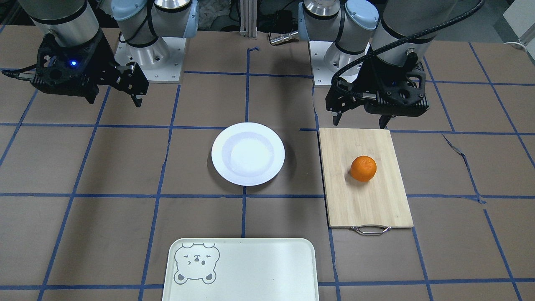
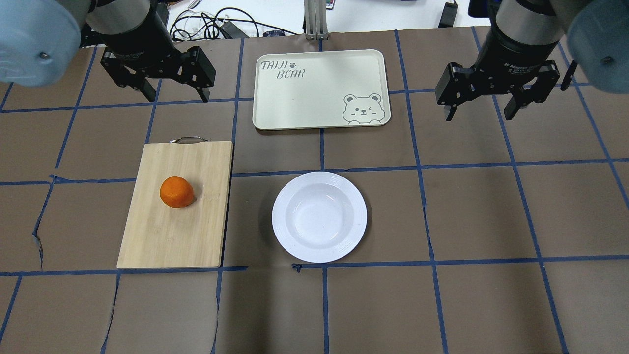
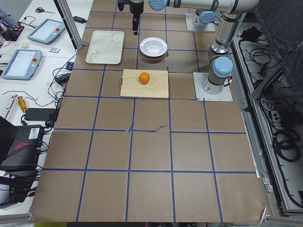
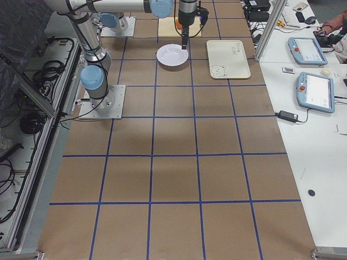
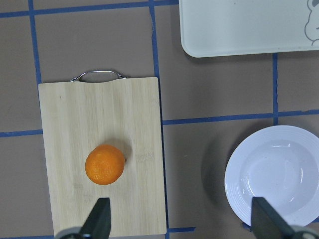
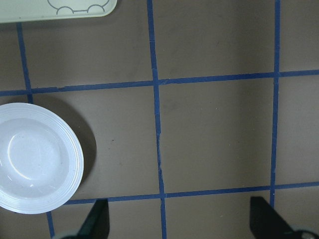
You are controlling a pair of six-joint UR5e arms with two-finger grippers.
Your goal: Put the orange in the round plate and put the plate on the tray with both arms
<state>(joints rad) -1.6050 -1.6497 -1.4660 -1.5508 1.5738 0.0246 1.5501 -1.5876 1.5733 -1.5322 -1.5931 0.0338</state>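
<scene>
A: Locating the orange (image 2: 177,191)?
B: Resting on the bamboo cutting board (image 2: 162,236), beside the empty round plate (image 2: 319,216), short of the tray (image 2: 314,98).
A: Checking the left gripper (image 2: 176,96) and right gripper (image 2: 479,115)?
B: Hovering spread wide, carrying nothing.
A: Handling?
B: Likely light, firm, prone to rolling; pinching across the widest girth. Treating the round plate as glossy, breakable; gripping opposite rims.
</scene>
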